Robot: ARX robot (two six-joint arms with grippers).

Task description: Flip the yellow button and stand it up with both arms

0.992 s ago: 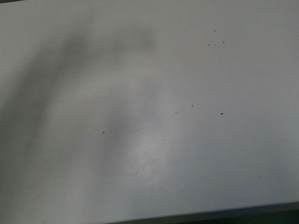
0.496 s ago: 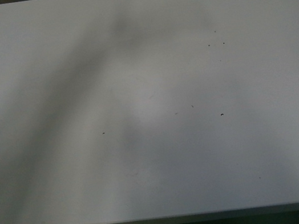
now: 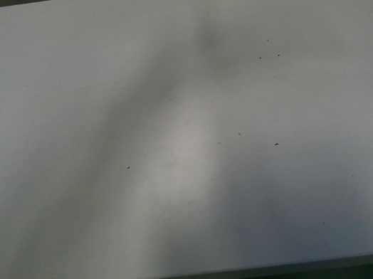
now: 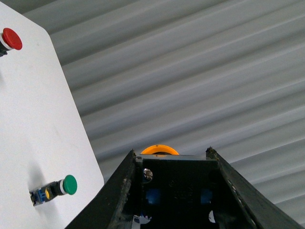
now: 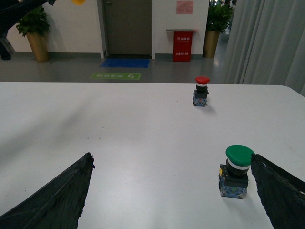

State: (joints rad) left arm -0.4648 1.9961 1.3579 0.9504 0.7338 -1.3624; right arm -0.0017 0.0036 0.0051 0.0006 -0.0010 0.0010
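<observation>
left gripper (image 4: 170, 160) clenched on the yellow button (image 4: 159, 150), held up clear of the tabletop (image 3: 184, 205) | right gripper (image 5: 170, 160) spread wide, empty, beside the green button (image 5: 237, 171) | shadow (image 3: 164, 93) just slid along the far edge: I'm carrying it across, handover likely next

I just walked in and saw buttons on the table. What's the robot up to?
The robot's left hand is shut on the yellow button, holding it up in the air, off the white table. Its right hand is open and empty above the table, with a green button standing close beside it. A red button stands farther off. The yellow one is not yet stood on the table.
</observation>
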